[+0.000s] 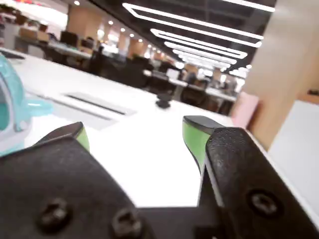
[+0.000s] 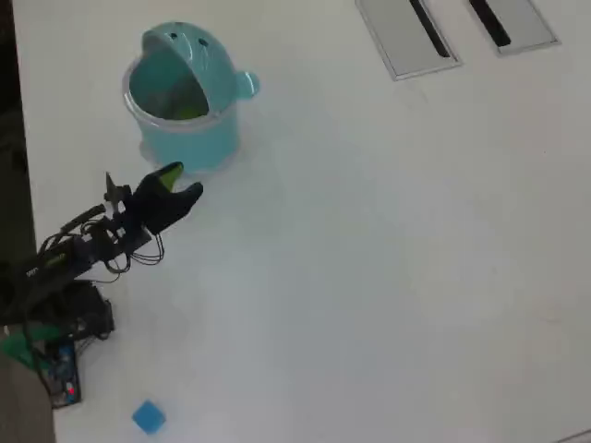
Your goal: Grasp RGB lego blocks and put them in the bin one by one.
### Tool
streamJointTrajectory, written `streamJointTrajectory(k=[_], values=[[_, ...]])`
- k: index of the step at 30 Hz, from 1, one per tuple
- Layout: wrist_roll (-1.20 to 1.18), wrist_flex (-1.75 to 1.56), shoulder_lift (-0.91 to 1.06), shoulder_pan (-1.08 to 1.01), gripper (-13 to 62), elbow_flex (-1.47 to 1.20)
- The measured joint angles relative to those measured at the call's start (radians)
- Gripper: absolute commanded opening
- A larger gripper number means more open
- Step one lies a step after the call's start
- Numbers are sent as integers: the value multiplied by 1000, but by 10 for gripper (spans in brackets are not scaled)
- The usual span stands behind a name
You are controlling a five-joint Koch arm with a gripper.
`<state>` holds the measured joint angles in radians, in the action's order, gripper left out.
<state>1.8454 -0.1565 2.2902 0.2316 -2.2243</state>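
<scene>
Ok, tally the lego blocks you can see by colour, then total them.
Light blue block on the table: 1
Yellow-green block inside the teal bin: 1
Red: 0 visible
Total: 2

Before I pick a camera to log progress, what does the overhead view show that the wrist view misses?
Only the overhead view shows the small light blue cube, something yellow-green inside the bin, and the arm's base. Only the wrist view shows the office behind. Both show the teal round plastic bin, the gripper and a grey slotted plate.
</scene>
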Motion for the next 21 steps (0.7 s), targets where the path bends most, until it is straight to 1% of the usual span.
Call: streamJointTrajectory(k=[12, 14, 15, 18, 21], values=[[-31, -6, 0, -304, 352, -9], [-32, -77, 0, -371, 344, -66], [-32, -176, 0, -454, 343, -135], [-41, -268, 0, -535, 342, -172], [-126, -322, 0, -632, 342, -224]])
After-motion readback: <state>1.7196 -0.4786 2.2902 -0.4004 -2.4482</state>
